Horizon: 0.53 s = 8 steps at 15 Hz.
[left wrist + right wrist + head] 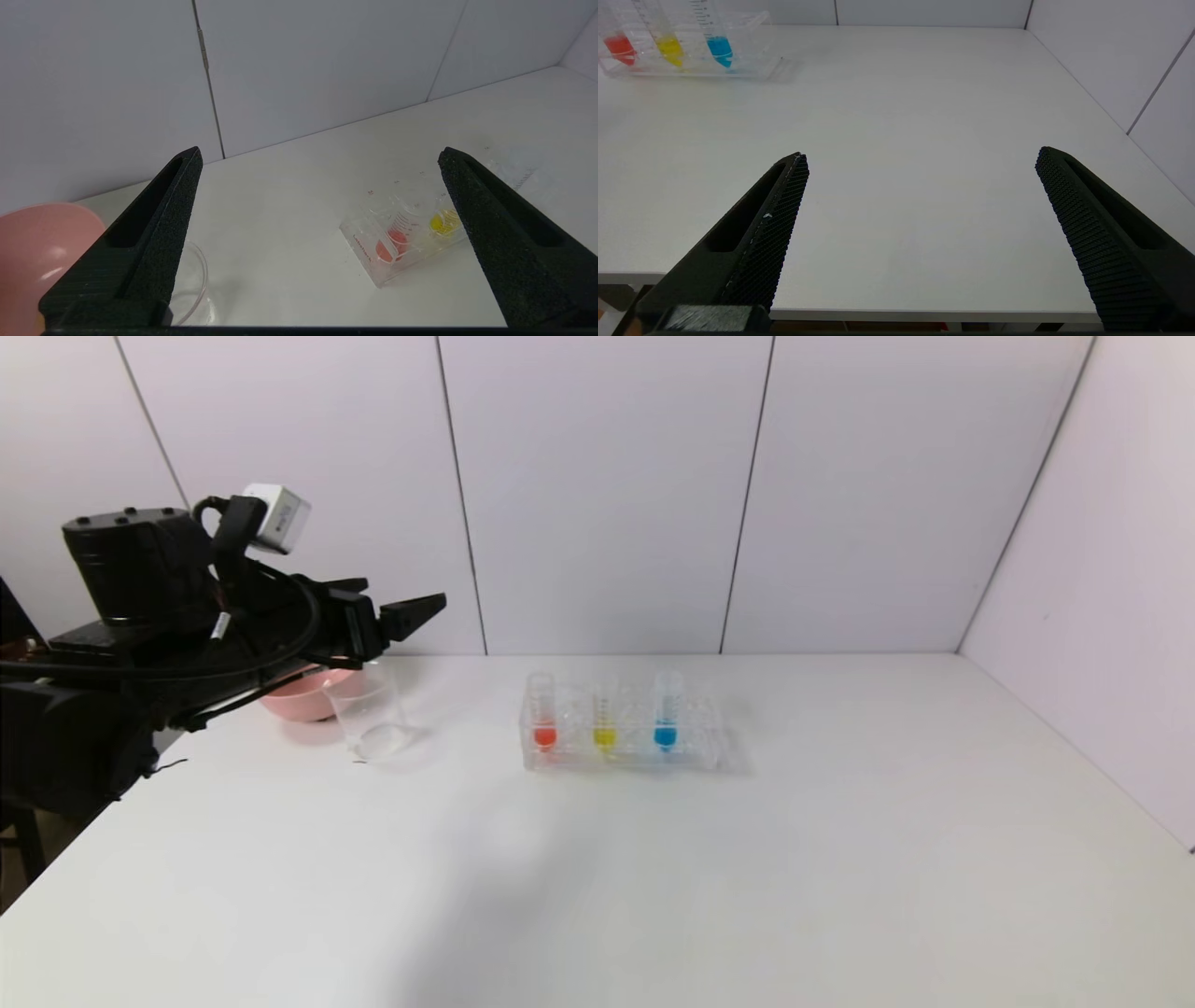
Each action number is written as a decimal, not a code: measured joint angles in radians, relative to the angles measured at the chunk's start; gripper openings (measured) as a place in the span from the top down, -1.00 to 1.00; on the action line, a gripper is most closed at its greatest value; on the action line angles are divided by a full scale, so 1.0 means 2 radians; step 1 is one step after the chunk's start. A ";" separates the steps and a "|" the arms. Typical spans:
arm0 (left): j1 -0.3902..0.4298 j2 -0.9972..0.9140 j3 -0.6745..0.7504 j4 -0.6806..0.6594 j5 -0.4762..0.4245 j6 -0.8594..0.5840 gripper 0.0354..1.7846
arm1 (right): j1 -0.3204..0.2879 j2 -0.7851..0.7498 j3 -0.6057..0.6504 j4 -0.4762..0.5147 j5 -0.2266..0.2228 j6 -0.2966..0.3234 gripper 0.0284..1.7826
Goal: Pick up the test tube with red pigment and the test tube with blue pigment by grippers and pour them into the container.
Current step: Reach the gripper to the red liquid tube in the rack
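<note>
The red test tube [542, 714] and the blue test tube [665, 713] stand upright in a clear rack [719, 749] at the table's middle back. The glass beaker [373, 719] stands to the rack's left. My left gripper [406, 595] is open and empty, held high on the beaker's near side. In the left wrist view the gripper [321, 154] frames the red tube [397, 238] and the beaker's rim [194, 275]; the blue tube is hidden there. My right gripper [921, 156] is open and empty over the table's near edge, far from the blue tube [718, 46] and the red tube [619, 46].
A yellow-liquid tube [605, 721] stands between the red and blue ones. A pink bowl [299, 700] sits just behind and left of the beaker. White wall panels close the back and right sides. The table's front edge [924, 315] shows in the right wrist view.
</note>
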 joint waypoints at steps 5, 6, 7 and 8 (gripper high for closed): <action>-0.001 0.057 0.003 -0.037 -0.083 0.004 -0.98 | 0.000 0.000 0.000 0.000 0.000 0.000 -0.99; -0.001 0.062 0.006 -0.037 -0.101 0.005 -0.98 | 0.000 0.000 0.000 0.000 0.000 0.000 -0.99; -0.001 0.066 0.008 -0.038 -0.118 0.006 -0.98 | 0.000 0.000 0.000 0.000 0.000 0.000 -0.99; -0.002 0.070 0.011 -0.046 -0.136 0.008 -0.98 | 0.000 0.000 0.000 0.000 0.000 0.000 -0.99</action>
